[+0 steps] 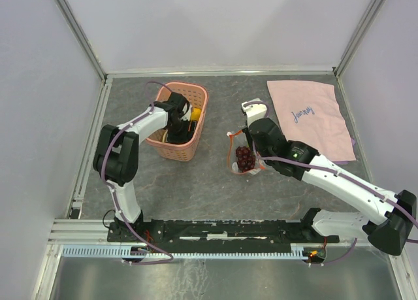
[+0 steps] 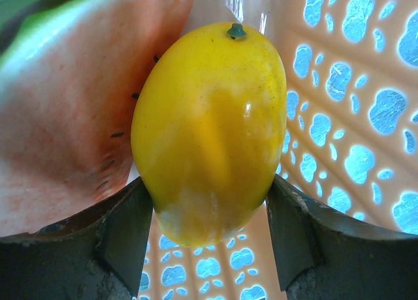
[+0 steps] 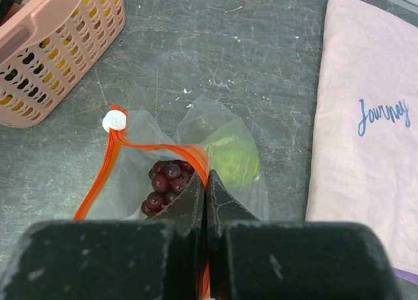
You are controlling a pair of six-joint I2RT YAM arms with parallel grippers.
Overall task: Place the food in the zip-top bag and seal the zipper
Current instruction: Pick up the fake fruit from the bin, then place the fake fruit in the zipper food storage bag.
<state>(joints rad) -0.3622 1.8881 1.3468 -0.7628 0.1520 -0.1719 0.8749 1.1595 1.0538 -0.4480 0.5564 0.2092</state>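
My right end effector (image 3: 206,189) pinched the zip-top bag (image 3: 127,179), grapes (image 3: 164,184) and a green piece (image 3: 230,159) inside. My left end effector (image 2: 209,228) gripped a yellow fruit (image 2: 209,130). The zipper (image 3: 157,145) was open.

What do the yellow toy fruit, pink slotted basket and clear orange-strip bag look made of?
The yellow toy fruit: probably hard plastic, glossy, small sharp highlights. The pink slotted basket: moulded plastic, smooth, irregular holes. The clear orange-strip bag: thin plastic film, see-through, creased.

Glossy yellow fruit (image 2: 209,130), pink plastic basket (image 1: 179,151), crinkly clear bag (image 3: 140,133), matt pink cloth (image 3: 366,182), rough grey tabletop (image 3: 248,45).
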